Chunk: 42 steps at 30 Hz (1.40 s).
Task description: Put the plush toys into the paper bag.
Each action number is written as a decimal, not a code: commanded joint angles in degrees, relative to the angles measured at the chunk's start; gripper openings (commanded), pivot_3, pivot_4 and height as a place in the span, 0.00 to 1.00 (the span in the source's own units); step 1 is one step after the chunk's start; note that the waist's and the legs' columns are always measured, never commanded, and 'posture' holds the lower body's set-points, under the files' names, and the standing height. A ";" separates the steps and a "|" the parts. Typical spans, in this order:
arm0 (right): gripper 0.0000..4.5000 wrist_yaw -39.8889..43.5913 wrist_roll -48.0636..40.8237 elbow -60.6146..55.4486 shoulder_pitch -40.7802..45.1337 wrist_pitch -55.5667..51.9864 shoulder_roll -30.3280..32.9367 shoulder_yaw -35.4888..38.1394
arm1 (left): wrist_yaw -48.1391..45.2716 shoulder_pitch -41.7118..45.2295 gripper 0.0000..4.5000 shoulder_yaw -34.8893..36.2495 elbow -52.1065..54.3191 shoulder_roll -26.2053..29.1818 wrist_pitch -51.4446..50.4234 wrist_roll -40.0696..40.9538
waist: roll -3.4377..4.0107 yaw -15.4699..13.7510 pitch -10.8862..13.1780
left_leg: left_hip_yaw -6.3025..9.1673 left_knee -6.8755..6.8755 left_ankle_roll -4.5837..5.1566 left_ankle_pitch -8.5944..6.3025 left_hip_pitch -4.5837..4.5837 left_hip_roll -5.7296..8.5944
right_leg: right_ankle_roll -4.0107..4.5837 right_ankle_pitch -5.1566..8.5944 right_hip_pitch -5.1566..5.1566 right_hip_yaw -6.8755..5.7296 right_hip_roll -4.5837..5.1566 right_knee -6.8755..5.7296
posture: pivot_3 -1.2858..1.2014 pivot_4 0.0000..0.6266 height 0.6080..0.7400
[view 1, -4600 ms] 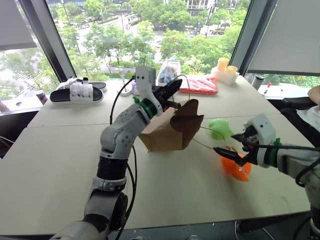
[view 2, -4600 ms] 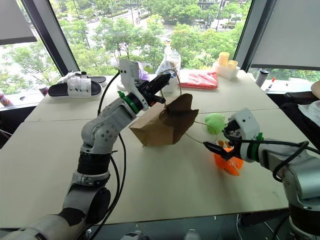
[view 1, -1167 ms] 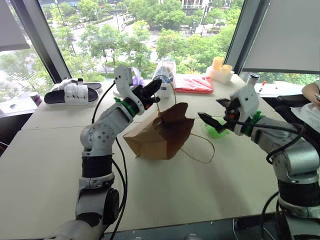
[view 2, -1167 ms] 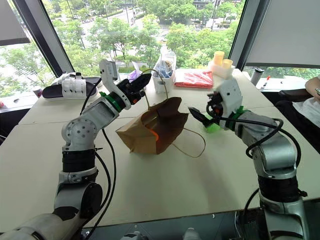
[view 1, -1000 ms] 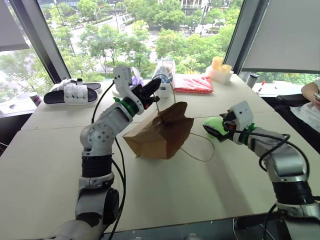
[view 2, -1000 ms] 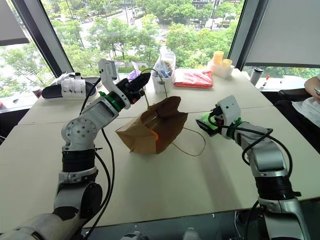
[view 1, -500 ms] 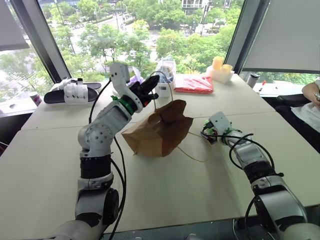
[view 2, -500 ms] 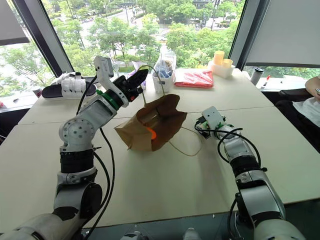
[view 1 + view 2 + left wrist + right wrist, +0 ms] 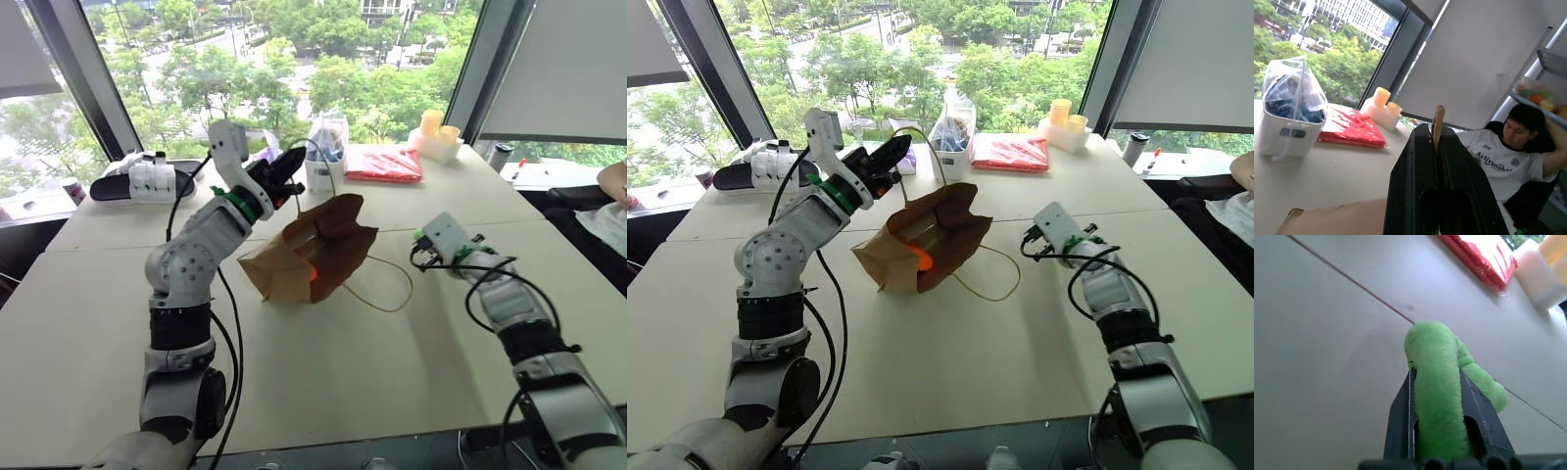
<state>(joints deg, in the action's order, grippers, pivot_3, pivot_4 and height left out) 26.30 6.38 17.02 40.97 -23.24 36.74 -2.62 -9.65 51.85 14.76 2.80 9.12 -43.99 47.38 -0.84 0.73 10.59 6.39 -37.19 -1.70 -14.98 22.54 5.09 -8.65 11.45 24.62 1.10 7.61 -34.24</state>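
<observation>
The brown paper bag (image 9: 318,245) lies on its side on the table, mouth facing right. The orange plush toy (image 9: 924,259) shows inside it. My left gripper (image 9: 284,171) is raised above the bag, its fingers (image 9: 1415,186) shut on the tan string handle (image 9: 1438,121). The second handle loops loose on the table (image 9: 387,289). To the right of the bag, my right gripper (image 9: 1436,374) is low over the table and shut on the light green plush toy (image 9: 1432,347), which bulges out between its fingers. In the eye views the right hand (image 9: 443,238) covers that toy.
Along the far edge stand a white bin with a clear plastic bag (image 9: 326,157), a red packet (image 9: 384,164), yellow cups (image 9: 436,130) and slippers (image 9: 147,181). A person (image 9: 1508,147) sits off the table's right side. Bare table lies in front of the bag.
The right gripper, open a second ago, reached the green toy and closed on it. The left gripper kept its hold on the handle. The orange toy, on the table several seconds ago, is inside the bag.
</observation>
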 commanded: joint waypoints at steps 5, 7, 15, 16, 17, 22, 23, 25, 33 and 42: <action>0.01 11.44 -19.49 -40.21 1.48 -28.32 2.62 8.24 | -2.32 2.15 0.00 0.06 -2.59 0.61 2.55 -0.93 | -0.01 0.05 -0.01 | 0.03 0.01 0.03 -0.02 -0.11 -0.06 | 0.00 0.00 -0.09 -0.07 -0.06 -0.02 | 0.52 0.24 1.00; 0.01 11.63 -22.85 -45.30 2.03 -32.90 1.44 7.22 | -3.26 2.69 0.00 -0.07 -3.91 0.99 2.94 -1.30 | -0.01 -0.08 0.00 | 0.02 -0.05 0.18 -0.10 -0.10 -0.05 | 0.00 0.00 -0.11 -0.07 -0.04 -0.03 | 0.52 0.24 1.00; 0.01 5.30 -24.06 -46.87 -0.22 -34.11 -7.69 -0.28 | -4.47 3.71 0.00 -0.22 -5.52 1.14 3.77 -1.91 | -0.02 -0.14 -0.01 | 0.05 -0.10 0.02 -0.01 -0.08 -0.01 | 0.00 0.00 -0.11 -0.05 0.01 -0.06 | 0.52 0.24 1.00; 0.01 4.66 -23.93 -45.56 0.09 -33.29 -9.15 -1.22 | -4.37 3.56 0.00 -0.20 -5.20 1.09 3.68 -1.88 | -0.02 -0.10 -0.01 | 0.05 -0.10 0.02 -0.01 -0.08 -0.01 | 0.00 0.00 -0.10 -0.04 0.02 -0.06 | 0.52 0.24 1.00; 0.01 4.12 -23.51 -44.19 0.36 -32.22 -10.18 -2.31 | -4.25 3.44 0.00 -0.21 -4.92 1.03 3.62 -1.85 | -0.02 -0.07 -0.01 | 0.06 -0.09 0.02 -0.01 -0.08 -0.01 | 0.00 0.00 -0.08 -0.04 0.02 -0.07 | 0.52 0.24 1.00; 0.01 3.40 -20.86 -35.93 1.58 -25.33 -13.67 -6.74 | -3.70 3.23 0.00 -0.07 -4.04 0.90 3.50 -1.73 | -0.01 0.12 -0.01 | 0.06 -0.05 0.02 -0.01 -0.09 -0.02 | 0.00 0.00 -0.03 -0.04 0.00 -0.11 | 0.52 0.24 1.00; 0.01 3.45 -20.25 -33.91 1.98 -23.77 -14.29 -7.48 | -3.56 3.21 0.00 0.01 -3.88 0.88 3.45 -1.66 | -0.01 0.12 -0.01 | 0.05 -0.05 0.02 -0.01 -0.09 -0.02 | 0.00 0.00 -0.03 -0.04 0.00 -0.11 | 0.52 0.24 1.00; 0.01 3.44 -18.45 -26.60 3.95 -19.37 -16.51 -9.21 | -3.28 2.77 0.00 0.05 -3.21 0.88 3.32 -1.60 | -0.01 0.21 -0.01 | 0.05 -0.05 0.01 -0.01 -0.09 -0.02 | 0.00 0.00 -0.03 -0.05 -0.01 -0.12 | 0.52 0.24 1.00; 0.63 3.55 -13.83 -12.24 8.32 -9.13 -20.45 -10.66 | -1.84 1.43 0.00 0.41 -1.27 0.66 2.60 -1.04 | -0.01 0.12 -0.01 | 0.07 0.00 0.00 -0.01 -0.09 -0.02 | 0.00 0.00 0.00 -0.05 -0.01 -0.12 | 0.52 0.24 1.00; 0.99 7.32 -18.77 -27.81 6.32 -19.16 -13.63 -4.01 | -1.30 1.64 0.00 1.41 -2.14 0.90 2.99 -0.56 | -0.01 -0.07 -0.01 | 0.18 0.00 0.00 -0.01 -0.07 -0.01 | 0.00 0.00 0.03 -0.05 0.00 -0.11 | 0.52 0.24 1.00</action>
<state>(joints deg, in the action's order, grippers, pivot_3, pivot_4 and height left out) 32.88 -10.37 -5.20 47.17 -40.14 21.80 -10.45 -11.02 52.29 14.88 -0.95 9.61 -41.86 45.84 -0.85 0.66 10.58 6.57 -37.19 -1.70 -14.99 22.48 5.08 -8.64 11.44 24.65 1.05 7.61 -34.35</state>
